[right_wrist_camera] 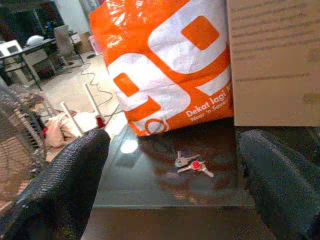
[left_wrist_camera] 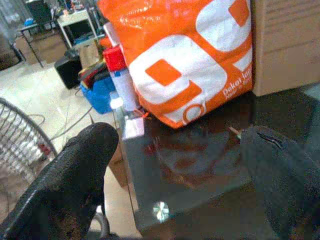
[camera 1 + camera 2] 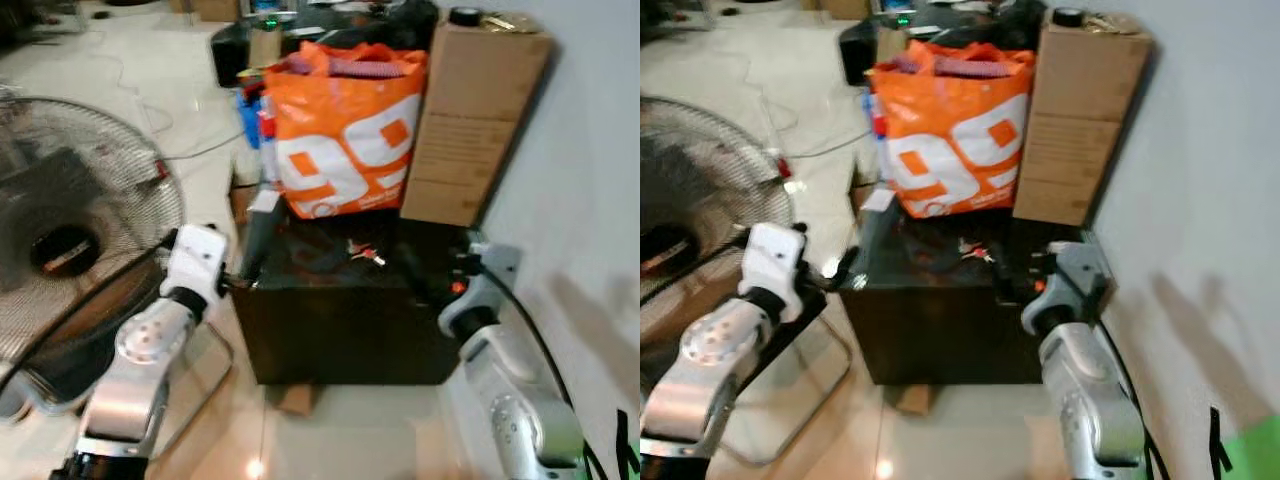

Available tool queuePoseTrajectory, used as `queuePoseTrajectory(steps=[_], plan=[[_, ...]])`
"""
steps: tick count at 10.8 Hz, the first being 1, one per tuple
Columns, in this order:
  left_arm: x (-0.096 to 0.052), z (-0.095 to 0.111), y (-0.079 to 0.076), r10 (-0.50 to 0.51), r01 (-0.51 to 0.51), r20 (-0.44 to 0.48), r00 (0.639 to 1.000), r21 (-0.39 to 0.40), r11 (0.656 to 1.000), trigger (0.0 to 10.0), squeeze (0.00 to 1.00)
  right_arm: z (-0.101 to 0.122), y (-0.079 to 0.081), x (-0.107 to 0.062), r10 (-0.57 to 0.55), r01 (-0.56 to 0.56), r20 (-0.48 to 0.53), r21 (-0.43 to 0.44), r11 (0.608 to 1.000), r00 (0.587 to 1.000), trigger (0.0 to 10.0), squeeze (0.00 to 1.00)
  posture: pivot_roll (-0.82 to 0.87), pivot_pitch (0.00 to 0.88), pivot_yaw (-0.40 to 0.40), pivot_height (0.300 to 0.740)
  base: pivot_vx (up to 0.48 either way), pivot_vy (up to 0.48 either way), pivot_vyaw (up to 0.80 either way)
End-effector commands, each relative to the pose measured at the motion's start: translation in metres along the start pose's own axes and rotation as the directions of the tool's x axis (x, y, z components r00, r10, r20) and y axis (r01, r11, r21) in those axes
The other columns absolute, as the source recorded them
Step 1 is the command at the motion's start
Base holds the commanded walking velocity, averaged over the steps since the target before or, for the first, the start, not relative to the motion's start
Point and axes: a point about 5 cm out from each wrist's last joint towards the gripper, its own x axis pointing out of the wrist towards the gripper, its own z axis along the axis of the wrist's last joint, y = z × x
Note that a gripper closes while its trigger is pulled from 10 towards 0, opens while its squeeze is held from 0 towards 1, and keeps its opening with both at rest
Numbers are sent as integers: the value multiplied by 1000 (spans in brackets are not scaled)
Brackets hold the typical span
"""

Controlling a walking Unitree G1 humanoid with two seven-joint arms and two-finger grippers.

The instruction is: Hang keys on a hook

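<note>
A small bunch of keys (image 1: 190,163) with a red tag lies on the glossy black table top (image 1: 150,185), in front of the orange bag; the keys (image 3: 365,254) sit near the table's middle. My right gripper (image 1: 175,200) is open, its fingers (image 1: 60,185) spread wide, hovering at the table's right front edge with the keys straight ahead. My left gripper (image 2: 175,190) is open too, at the table's left front corner, nothing between its fingers (image 2: 70,180). No hook can be made out.
An orange and white bag (image 3: 345,135) stands at the back of the table, a tall cardboard box (image 3: 470,120) to its right against the white wall. A floor fan (image 3: 70,240) stands to the left. Clutter and cables cover the floor behind.
</note>
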Motion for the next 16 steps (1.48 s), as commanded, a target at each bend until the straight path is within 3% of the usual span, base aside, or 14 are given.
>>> queuePoseTrajectory(steps=[1, 8, 16], plan=[[3, 5, -4, -14, 14, 21, 1000, 1, 1000, 10000, 0, 6, -12, -2, -49, 49, 29, -17, 999, 998, 10000, 1000, -34, 0, 25, 740, 311, 0, 0], [4, 6, -5, -30, 30, 25, 999, 4, 1000, 10000, 0, 10, -23, -5, -103, 105, 48, -41, 994, 994, 10000, 1000, -44, 0, 37, 740, 320, 0, -151], [5, 6, -7, -36, 36, 25, 999, 2, 999, 10000, 0, 12, -24, 1, -60, 63, 39, -72, 995, 997, 10000, 1000, -36, 0, 23, 740, 325, 0, 0]])
